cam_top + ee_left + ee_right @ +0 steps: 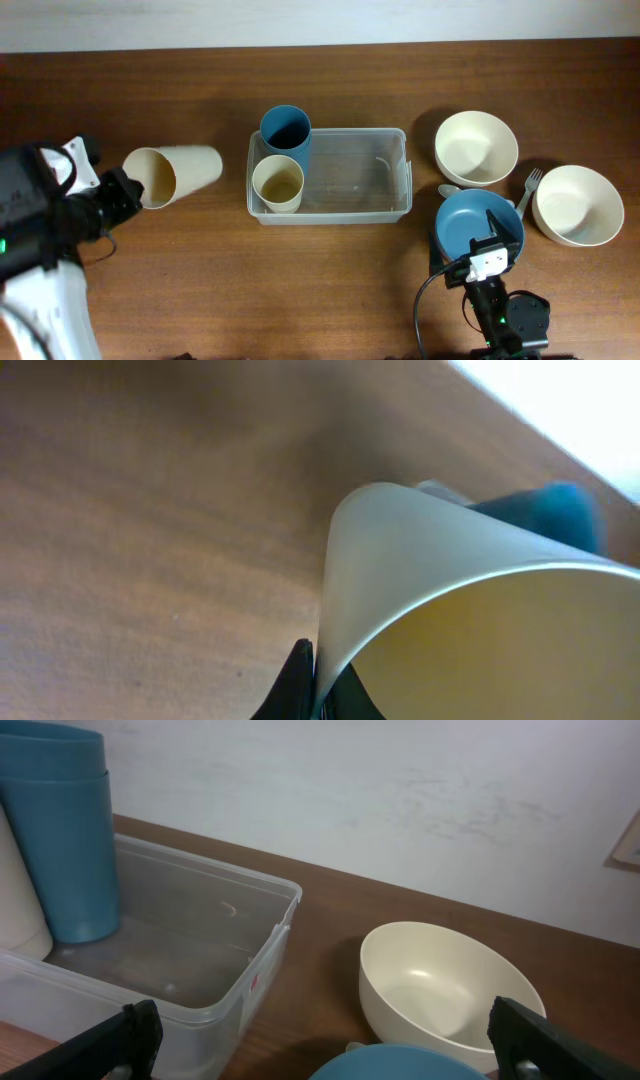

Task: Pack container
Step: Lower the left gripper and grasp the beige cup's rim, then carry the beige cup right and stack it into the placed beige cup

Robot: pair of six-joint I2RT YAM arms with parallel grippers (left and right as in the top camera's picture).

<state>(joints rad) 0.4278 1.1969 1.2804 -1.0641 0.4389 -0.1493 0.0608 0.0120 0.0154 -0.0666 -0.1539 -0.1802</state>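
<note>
A brown wooden table (200,290) with a visible grain fills the overhead view, and a plain white wall (400,790) runs along its far edge. The clear, translucent plastic rectangular container (380,170) with rounded corners sits near the middle of the table, mouth up. Its long axis runs left to right, parallel to the wall. A tall blue plastic cup (285,128) stands upright in its far left corner and a cream plastic cup (277,184) in its near left corner; the rest of its floor is bare. To the left of the container, apart from it, a second cream cup (185,172) is held on its side, base towards the container and mouth facing away. The left gripper (315,685) has its black jaws pinched shut on that cup's thin rim. The cup is lifted well clear of the wood. To the right of the container are a round cream bowl (476,148), a second cream bowl (578,205) nearer the edge, a round blue bowl (470,222), a pale fork (527,188) and a pale spoon (448,190). The right gripper (320,1020) hangs over the blue bowl, jaws spread wide, holding nothing.
</note>
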